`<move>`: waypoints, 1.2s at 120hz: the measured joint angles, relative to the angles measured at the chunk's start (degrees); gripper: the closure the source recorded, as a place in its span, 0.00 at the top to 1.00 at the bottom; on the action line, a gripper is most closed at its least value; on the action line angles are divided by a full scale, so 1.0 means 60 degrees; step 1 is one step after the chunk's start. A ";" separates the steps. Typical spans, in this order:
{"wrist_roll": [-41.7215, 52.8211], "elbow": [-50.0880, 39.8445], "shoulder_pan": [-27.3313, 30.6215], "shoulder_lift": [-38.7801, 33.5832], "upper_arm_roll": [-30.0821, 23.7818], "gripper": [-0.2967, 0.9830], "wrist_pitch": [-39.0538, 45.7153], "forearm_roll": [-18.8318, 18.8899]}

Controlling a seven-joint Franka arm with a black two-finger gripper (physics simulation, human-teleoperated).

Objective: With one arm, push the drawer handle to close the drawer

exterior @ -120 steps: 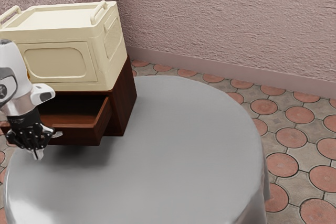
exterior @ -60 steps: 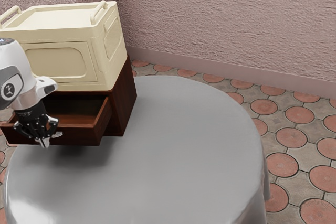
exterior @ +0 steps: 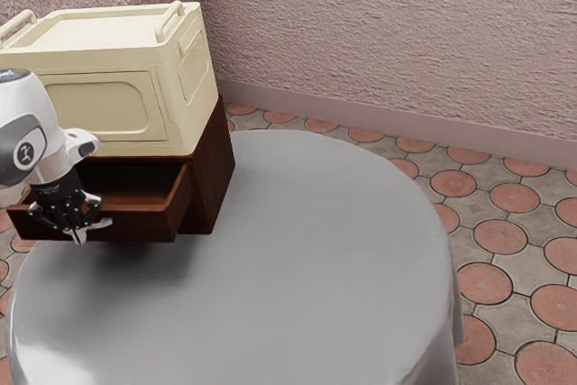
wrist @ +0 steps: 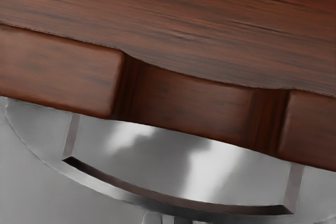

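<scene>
The gripper is keeping its fingers together right by the curved metal handle, probably because a single blunt tip is making a sturdier pusher. The wooden drawer is sitting pulled out at the exterior view's left, its front facing near, the handle's long axis running left-to-right along it.

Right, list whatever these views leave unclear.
- Arm: base cut off by the exterior view's left edge.
- Drawer: floor partly hidden behind its own front, exterior view.
- Whether the end effector touches the drawer handle: too small in the exterior view.
</scene>
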 joint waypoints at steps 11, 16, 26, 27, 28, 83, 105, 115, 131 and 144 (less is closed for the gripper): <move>-0.0015 0.0301 0.0002 0.0393 0.0022 0.17 0.0279 0.0077; -0.0021 0.0483 0.0002 0.0575 0.0025 0.17 0.0389 0.0110; -0.0032 0.0695 0.0002 0.0870 0.0027 0.17 0.0633 0.0156; -0.0033 0.0724 0.0002 0.0908 0.0027 0.17 0.0659 0.0160; -0.0034 0.0752 0.0002 0.0944 0.0027 0.17 0.0684 0.0163; -0.0065 0.2174 0.0008 0.2464 0.0019 0.18 0.1827 0.0480; -0.0074 0.2252 -0.0007 0.2725 0.0022 0.18 0.2382 0.0532; -0.0075 0.2260 0.0000 0.2791 0.0027 0.18 0.2622 0.0549; -0.0077 0.2278 0.0009 0.2888 0.0029 0.18 0.2962 0.0587; -0.0069 0.2212 -0.0070 0.2900 0.0016 0.18 0.3085 0.0565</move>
